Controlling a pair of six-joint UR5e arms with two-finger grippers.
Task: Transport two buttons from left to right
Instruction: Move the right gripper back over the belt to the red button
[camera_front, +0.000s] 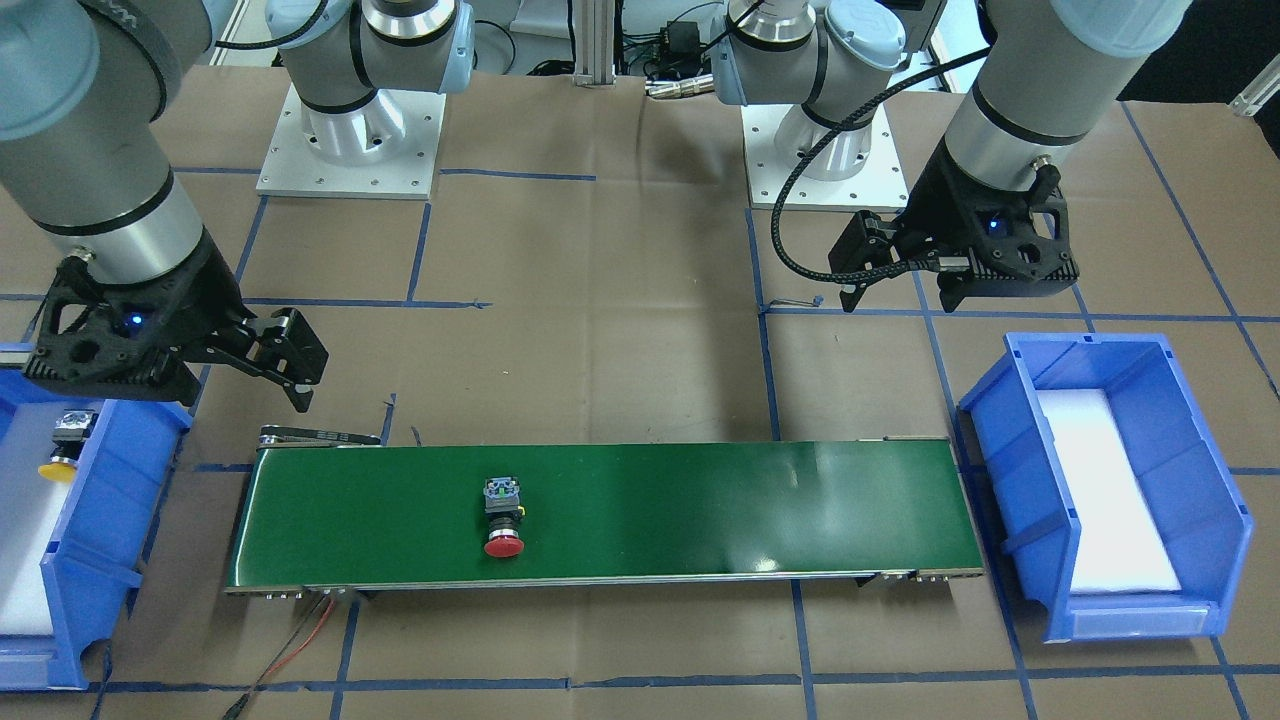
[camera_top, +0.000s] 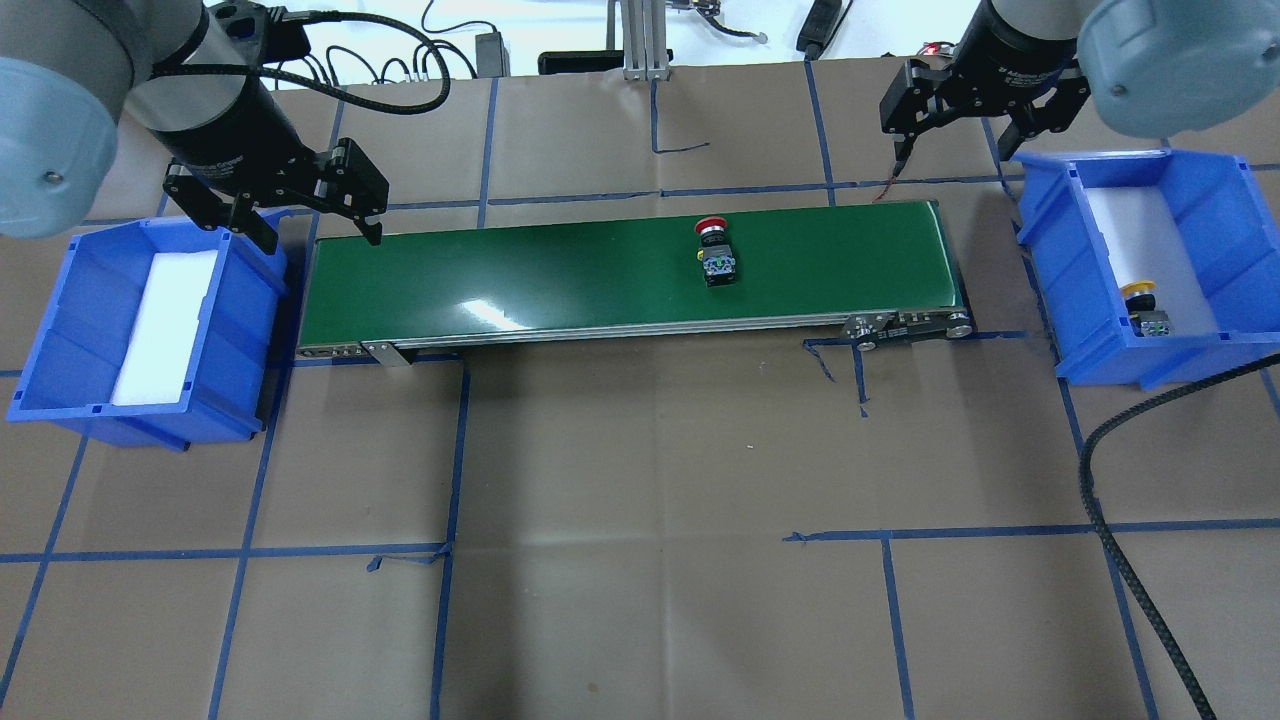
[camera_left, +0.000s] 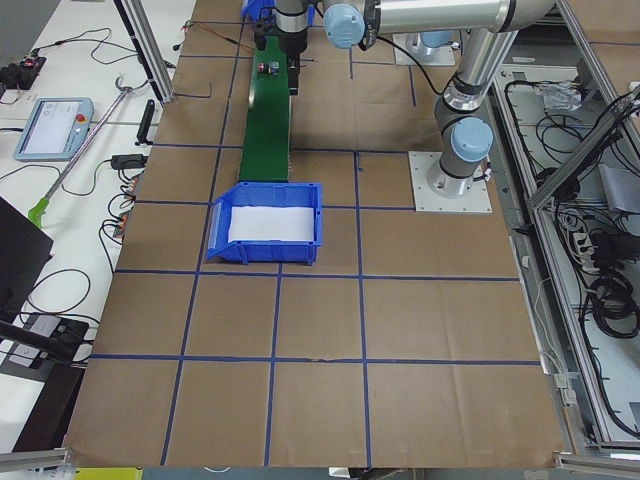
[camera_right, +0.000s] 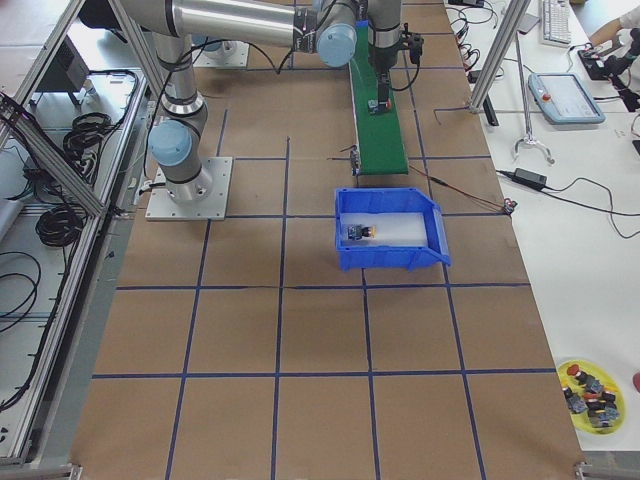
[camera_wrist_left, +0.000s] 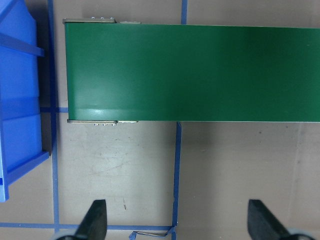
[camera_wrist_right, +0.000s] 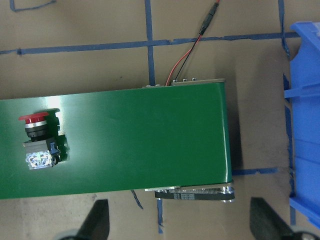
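Overhead view, clock directions read on it.

- Red button (camera_top: 714, 250): lies on its side on the green belt (camera_top: 540, 280), toward 3 o'clock of the belt's middle and nearer the 12 o'clock edge. The flat red mushroom cap points to 12 o'clock. Behind it come a silver collar and a black barrel, with the grey-green terminal block at the 6 o'clock end. The block has a glinting metal face in the right wrist view.
- Yellow button (camera_top: 1142, 305): lies in the right blue bin (camera_top: 1150, 362), off the belt's 3 o'clock end. It rests on the bin's white liner, in the 7 o'clock corner, with its yellow cap to 12 o'clock and its dark block to 6 o'clock.
- Left blue bin (camera_top: 70, 330): off the belt's 9 o'clock end, lined in white.
- Left fingers (camera_wrist_left: 95, 222): spread wide, hanging above the belt's 9 o'clock end, well apart from both buttons.
- Right fingers (camera_wrist_right: 97, 222): spread wide, hanging above the worktop (camera_top: 640, 500) past the belt's 3 o'clock end. The red button lies toward 9 o'clock of them.
- Red-and-black wire (camera_wrist_right: 192, 50): runs from the belt's 3 o'clock end across the worktop.
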